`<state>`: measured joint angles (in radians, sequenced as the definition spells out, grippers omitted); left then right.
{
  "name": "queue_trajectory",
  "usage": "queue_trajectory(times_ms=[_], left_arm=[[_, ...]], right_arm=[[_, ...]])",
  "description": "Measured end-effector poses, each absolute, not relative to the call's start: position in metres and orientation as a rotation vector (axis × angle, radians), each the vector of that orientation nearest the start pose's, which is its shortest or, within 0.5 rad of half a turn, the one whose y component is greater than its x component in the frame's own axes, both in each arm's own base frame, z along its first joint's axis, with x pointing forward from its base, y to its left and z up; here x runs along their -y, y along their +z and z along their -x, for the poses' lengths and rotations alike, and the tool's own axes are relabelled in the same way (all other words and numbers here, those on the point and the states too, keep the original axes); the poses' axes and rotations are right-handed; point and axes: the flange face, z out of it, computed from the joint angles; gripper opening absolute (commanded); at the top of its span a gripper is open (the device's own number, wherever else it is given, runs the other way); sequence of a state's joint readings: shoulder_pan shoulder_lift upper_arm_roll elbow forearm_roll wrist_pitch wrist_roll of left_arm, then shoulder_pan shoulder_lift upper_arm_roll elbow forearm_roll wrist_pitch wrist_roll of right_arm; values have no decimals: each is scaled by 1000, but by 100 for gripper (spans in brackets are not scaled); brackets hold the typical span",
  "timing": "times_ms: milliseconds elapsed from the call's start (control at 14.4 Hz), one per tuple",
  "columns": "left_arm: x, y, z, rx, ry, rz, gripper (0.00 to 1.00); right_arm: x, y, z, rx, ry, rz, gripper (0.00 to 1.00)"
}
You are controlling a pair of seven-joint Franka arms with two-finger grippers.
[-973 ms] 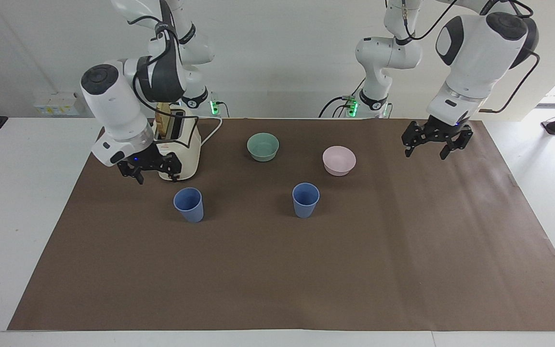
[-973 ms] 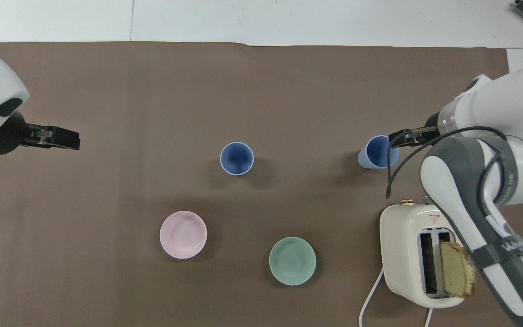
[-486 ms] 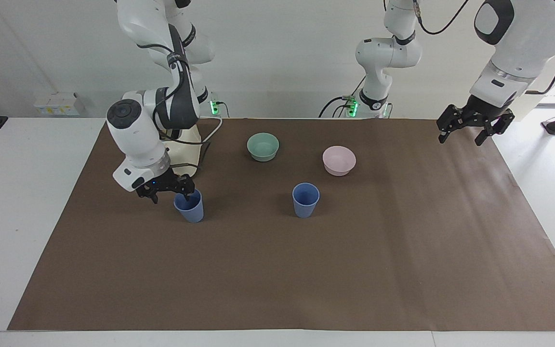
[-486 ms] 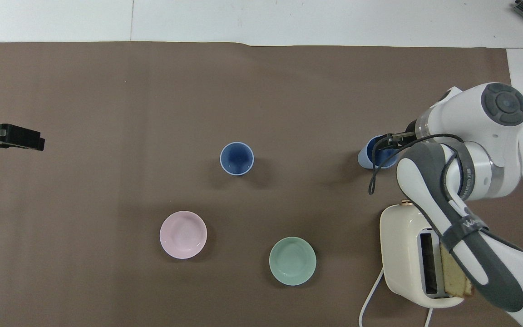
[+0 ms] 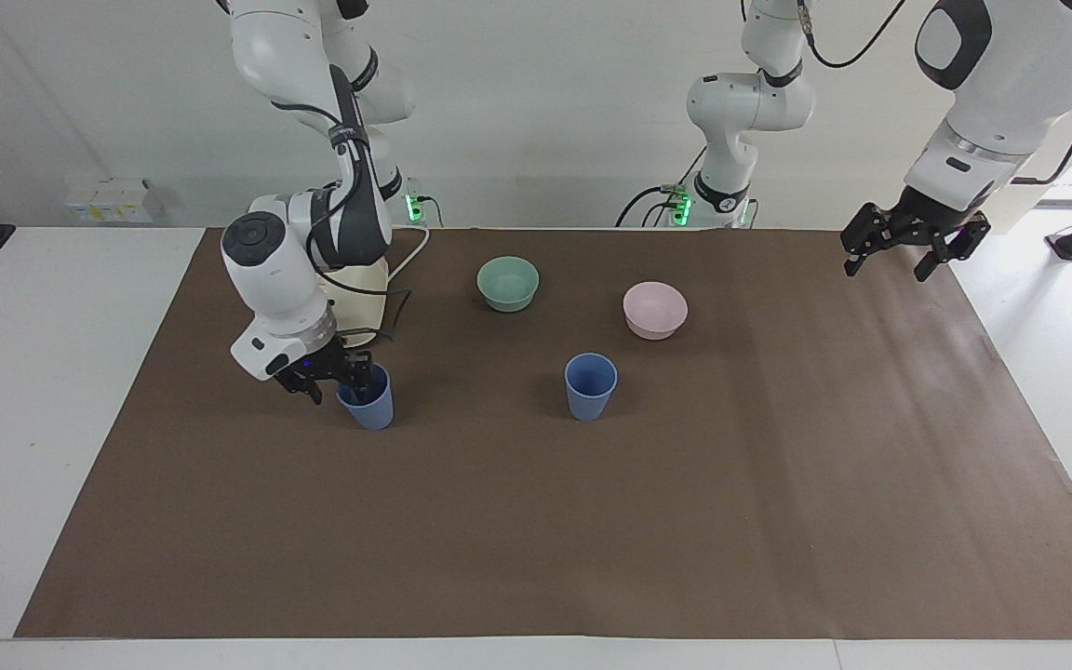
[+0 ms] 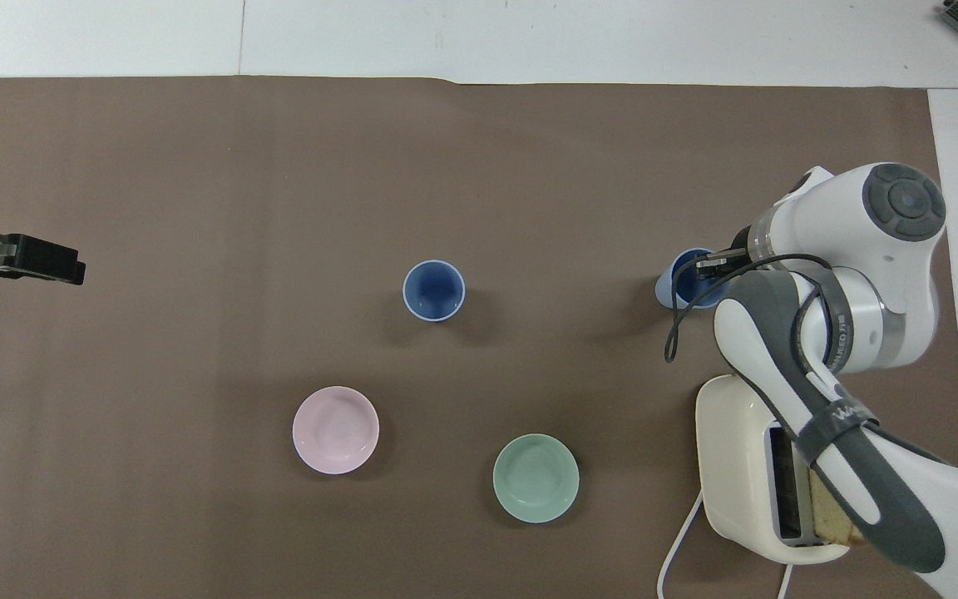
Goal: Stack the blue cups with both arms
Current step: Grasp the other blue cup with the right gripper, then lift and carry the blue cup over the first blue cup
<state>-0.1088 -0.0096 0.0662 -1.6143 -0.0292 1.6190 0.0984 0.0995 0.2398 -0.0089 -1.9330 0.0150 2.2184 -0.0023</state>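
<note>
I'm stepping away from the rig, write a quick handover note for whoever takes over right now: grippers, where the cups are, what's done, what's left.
Right gripper: down at the rim of the blue cup in front of the toaster, one finger inside the cup and one outside; a firm grip is not confirmed.
Left gripper: open, empty, waiting up over the mat's edge at the left arm's end.
Second blue cup: upright mid-table, beside the pink bowl, untouched.
Teal bowl and toaster: not part of the job.
Done: right arm has reached its cup.
Left: secure the grip, lift, and nest one cup in the other.
</note>
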Motion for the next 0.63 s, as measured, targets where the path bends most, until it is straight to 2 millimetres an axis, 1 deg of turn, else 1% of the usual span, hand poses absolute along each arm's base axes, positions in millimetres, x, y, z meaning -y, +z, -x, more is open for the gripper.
queue_trajectory(times_ms=[139,278,347,486,625], left_arm=[[24,616,-553,-216,-24,3163,100],[19,620,-551,-204,-22,3165,100],[18,622,-550,-201,-19,3165,100],[18,624,-549,-202,-25,3165,100],[19,624,-549,-204,-27,3165,100]], right_arm=[[-62,374,-611,147,-88,3124,0],[-71,386,-615,162,-101,3120,0],[-76,396,-618,157,-92,3120,0],[-86,424,-624,131,-80,3113,0],[-106,453,-628,79,-105,3091,0]])
